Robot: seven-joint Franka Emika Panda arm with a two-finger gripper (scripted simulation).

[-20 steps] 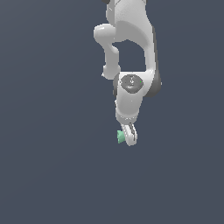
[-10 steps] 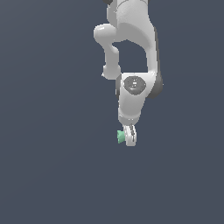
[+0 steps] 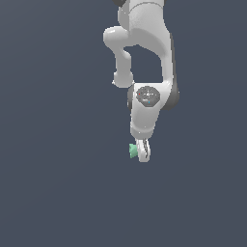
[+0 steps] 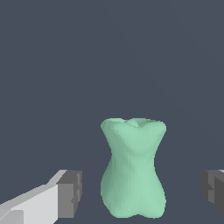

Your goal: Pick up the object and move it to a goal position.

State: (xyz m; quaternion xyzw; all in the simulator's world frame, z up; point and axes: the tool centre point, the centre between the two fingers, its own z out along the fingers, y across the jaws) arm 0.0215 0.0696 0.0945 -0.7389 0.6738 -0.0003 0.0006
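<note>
- The jaws stood spread, their dark pads (image 4: 72,194) well clear of the object (image 4: 133,168) on either side, so nothing was pinched
- The gripper (image 3: 142,153) hung at the foot of the white arm (image 3: 144,58), pointing down at the flat grey floor (image 3: 58,193), probably so that it could straddle the piece from above
- In the wrist view the object sat between the two pads, with a gap showing on both flanks; that centring looked deliberate, since closing evenly would keep the lump from being nudged sideways
- The object was a small mint-green lump with a pinched waist and flared ends, far narrower than the opening around it
- In the exterior view only a sliver of green (image 3: 132,150) peeked out at about nine o'clock of the fingertips, the rest hidden behind the white fingers
- Whether the piece rested on the floor could not be read directly, though with nothing gripping it that seemed the likely support
- Judged from this, the pick was at the pre-grasp stage: lined up, not yet closed
- The waist appeared the safest place to squeeze, as the wider ends would resist slipping through
- No goal marker was visible in either view
</note>
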